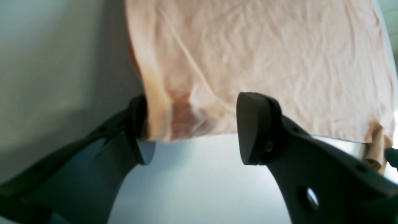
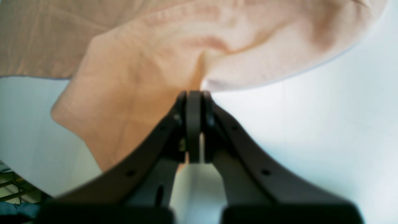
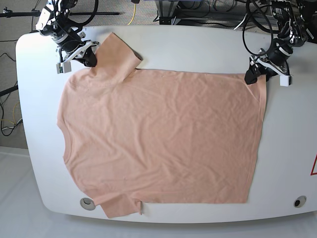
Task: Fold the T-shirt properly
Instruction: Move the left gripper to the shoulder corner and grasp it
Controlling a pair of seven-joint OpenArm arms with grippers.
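Observation:
The peach T-shirt (image 3: 158,134) lies spread flat on the white table (image 3: 287,148), collar side to the left and hem to the right. At the far left, my right gripper (image 3: 91,57) meets the upper sleeve (image 3: 116,57). In the right wrist view this gripper (image 2: 194,96) is shut, with sleeve fabric (image 2: 133,87) bunched into creases at its tips. My left gripper (image 3: 255,74) sits at the far hem corner. The left wrist view shows it (image 1: 196,130) partly open, the shirt's corner (image 1: 186,118) lying between its fingers (image 1: 255,127).
Round fittings sit in the table near the front left (image 3: 87,203) and front right (image 3: 299,201) edges. Cables and stands (image 3: 198,10) crowd the floor behind the table. A red mark (image 3: 314,166) shows at the right edge.

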